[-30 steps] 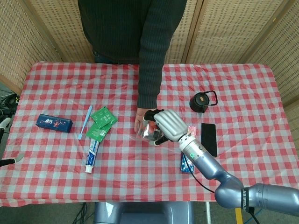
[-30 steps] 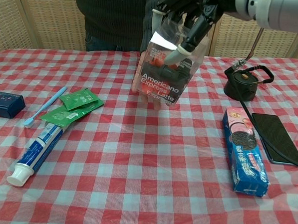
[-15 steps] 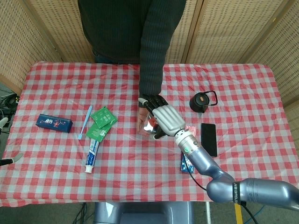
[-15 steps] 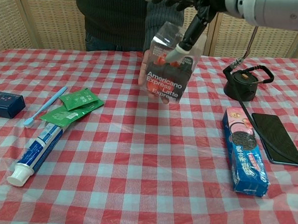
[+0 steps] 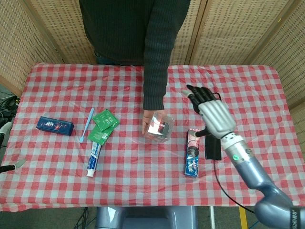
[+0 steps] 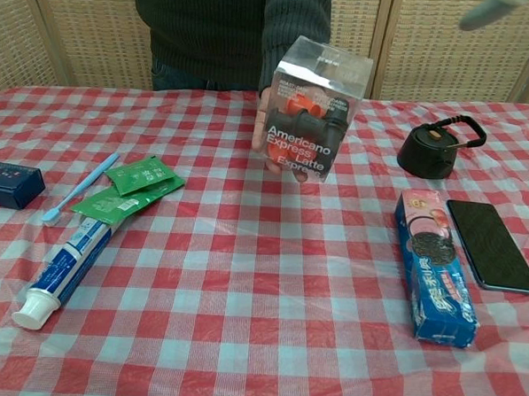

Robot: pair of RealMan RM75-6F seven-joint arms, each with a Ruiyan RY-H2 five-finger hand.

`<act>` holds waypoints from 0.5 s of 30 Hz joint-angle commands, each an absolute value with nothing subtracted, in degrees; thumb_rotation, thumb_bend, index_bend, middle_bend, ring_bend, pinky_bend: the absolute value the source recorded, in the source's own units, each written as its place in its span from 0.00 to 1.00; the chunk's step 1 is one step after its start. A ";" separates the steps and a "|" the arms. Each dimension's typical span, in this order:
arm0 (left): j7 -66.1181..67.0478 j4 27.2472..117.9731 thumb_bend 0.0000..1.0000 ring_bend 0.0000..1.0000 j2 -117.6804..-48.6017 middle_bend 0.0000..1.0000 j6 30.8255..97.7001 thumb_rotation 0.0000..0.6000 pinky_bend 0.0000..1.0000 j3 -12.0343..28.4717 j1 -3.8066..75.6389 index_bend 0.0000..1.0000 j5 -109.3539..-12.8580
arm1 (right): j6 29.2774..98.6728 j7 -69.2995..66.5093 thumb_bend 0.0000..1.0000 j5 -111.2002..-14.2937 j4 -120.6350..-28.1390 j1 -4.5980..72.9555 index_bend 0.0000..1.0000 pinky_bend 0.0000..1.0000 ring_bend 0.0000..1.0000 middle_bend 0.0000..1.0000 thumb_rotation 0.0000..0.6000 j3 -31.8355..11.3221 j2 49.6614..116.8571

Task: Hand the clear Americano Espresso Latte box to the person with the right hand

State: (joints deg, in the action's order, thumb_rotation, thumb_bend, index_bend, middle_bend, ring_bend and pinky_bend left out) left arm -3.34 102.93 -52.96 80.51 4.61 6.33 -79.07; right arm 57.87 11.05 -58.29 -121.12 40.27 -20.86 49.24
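Observation:
The clear Americano Espresso Latte box (image 5: 159, 127) (image 6: 312, 107) is in the person's hand (image 5: 146, 123), held above the middle of the table. My right hand (image 5: 212, 111) hovers to the right of the box, apart from it, fingers spread and holding nothing. In the chest view only a fingertip (image 6: 489, 12) of it shows at the top right. My left hand shows only at the far left edge of the head view.
A black kettle (image 6: 438, 146), a black phone (image 6: 492, 243) and a blue cookie pack (image 6: 436, 265) lie at the right. At the left lie green sachets (image 5: 104, 125), a toothbrush (image 5: 87, 124), a toothpaste tube (image 5: 94, 157) and a dark blue box (image 5: 55, 126).
My right hand has let go of the box and drawn back to the right with its fingers spread. The person's hand now holds the box alone.

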 commanded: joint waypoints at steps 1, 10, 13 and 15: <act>-3.32 103.31 0.00 0.00 -52.97 0.00 81.75 1.00 0.00 4.04 5.79 0.00 -80.71 | 59.80 1.01 0.00 -71.04 -118.27 30.90 0.00 0.00 0.00 0.00 1.00 -15.69 43.84; -2.71 104.29 0.00 0.00 -53.20 0.00 85.65 1.00 0.00 2.32 3.81 0.00 -85.39 | 74.19 -6.22 0.00 -87.77 -95.48 19.19 0.00 0.00 0.00 0.00 1.00 -5.71 55.08; -2.35 104.44 0.00 0.00 -53.43 0.00 86.14 1.00 0.00 1.89 3.51 0.00 -86.35 | 78.41 -7.13 0.00 -89.27 -90.79 16.06 0.00 0.00 0.00 0.00 1.00 -3.79 58.79; -2.03 104.46 0.00 0.00 -53.57 0.00 86.36 1.00 0.00 1.64 3.39 0.00 -86.97 | 80.32 -9.07 0.00 -89.68 -88.43 14.30 0.00 0.00 0.00 0.00 1.00 -2.75 60.78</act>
